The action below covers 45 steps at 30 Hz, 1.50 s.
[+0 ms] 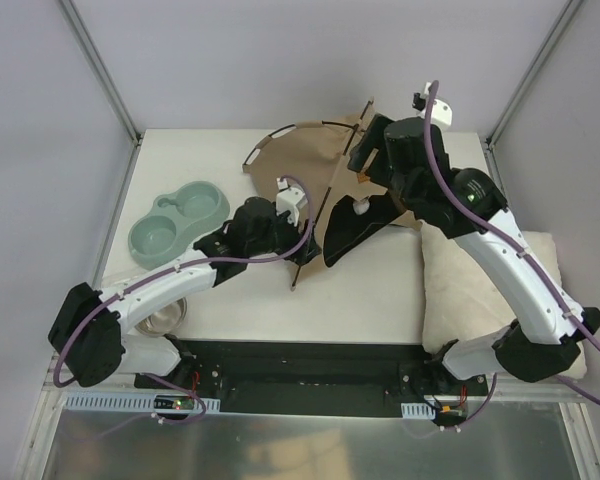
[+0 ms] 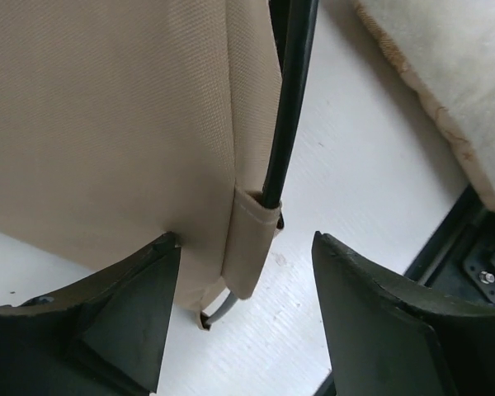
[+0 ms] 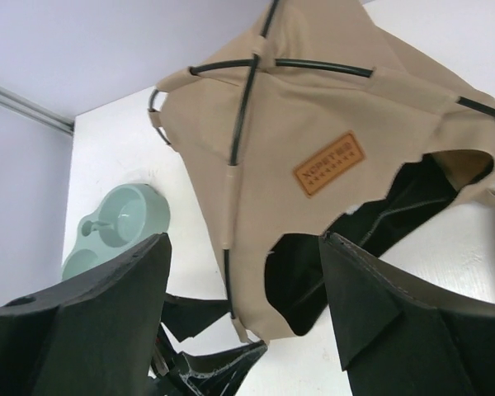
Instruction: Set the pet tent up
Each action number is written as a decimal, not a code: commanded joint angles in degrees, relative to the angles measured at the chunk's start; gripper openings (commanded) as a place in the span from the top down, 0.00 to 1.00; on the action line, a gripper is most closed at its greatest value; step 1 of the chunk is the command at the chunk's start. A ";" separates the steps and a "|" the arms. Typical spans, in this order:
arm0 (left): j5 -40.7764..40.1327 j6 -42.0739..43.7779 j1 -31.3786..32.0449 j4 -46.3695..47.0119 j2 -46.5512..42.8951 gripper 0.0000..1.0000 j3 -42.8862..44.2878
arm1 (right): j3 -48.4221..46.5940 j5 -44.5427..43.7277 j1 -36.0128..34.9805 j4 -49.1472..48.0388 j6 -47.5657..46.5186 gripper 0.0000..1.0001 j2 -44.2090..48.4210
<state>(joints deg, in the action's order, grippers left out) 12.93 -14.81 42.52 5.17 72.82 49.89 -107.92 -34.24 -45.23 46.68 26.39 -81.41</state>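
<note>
The pet tent [image 1: 305, 160] lies partly raised at the back middle of the table, tan fabric up and black lining [image 1: 355, 232] open toward the front. A small white pom-pom [image 1: 363, 208] hangs at the opening. Thin black poles [image 3: 247, 66] cross on top, near the brown label [image 3: 328, 163]. My left gripper [image 2: 243, 330] is open at the tent's near corner. The tan pole pocket [image 2: 254, 239], with a black pole [image 2: 290, 107] in it, stands between the jaws without being clamped. My right gripper [image 3: 243, 313] is open and empty above the tent's far right side.
A fluffy cream cushion [image 1: 480, 290] lies at the right and also shows in the left wrist view [image 2: 445, 74]. A green double pet bowl [image 1: 175, 220] sits at the left. A metal bowl [image 1: 165, 315] stands by the left arm's base.
</note>
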 commanded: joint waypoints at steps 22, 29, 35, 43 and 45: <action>-9.25 16.30 -8.14 -18.43 -2.67 1.00 19.01 | 10.71 16.47 7.09 -2.11 -16.88 0.18 14.69; 2.26 20.96 -15.71 -25.55 -6.54 1.00 24.72 | 11.94 16.05 8.41 -0.27 -25.06 0.12 18.56; 8.86 20.96 -23.18 -28.11 -9.27 1.00 26.93 | 14.75 17.36 9.55 1.13 -31.21 0.09 19.71; 16.25 22.45 -30.13 -30.92 -11.47 1.00 28.07 | 22.04 23.78 13.94 -2.72 -36.14 0.09 17.34; 17.82 22.54 -31.27 -31.27 -11.82 1.00 27.72 | 23.18 26.22 16.48 -4.39 -38.07 0.12 13.93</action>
<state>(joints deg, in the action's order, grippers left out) 24.05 5.69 12.82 -28.01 63.81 74.96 -86.46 -12.64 -32.23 46.81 -6.52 -63.20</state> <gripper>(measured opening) 0.079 0.901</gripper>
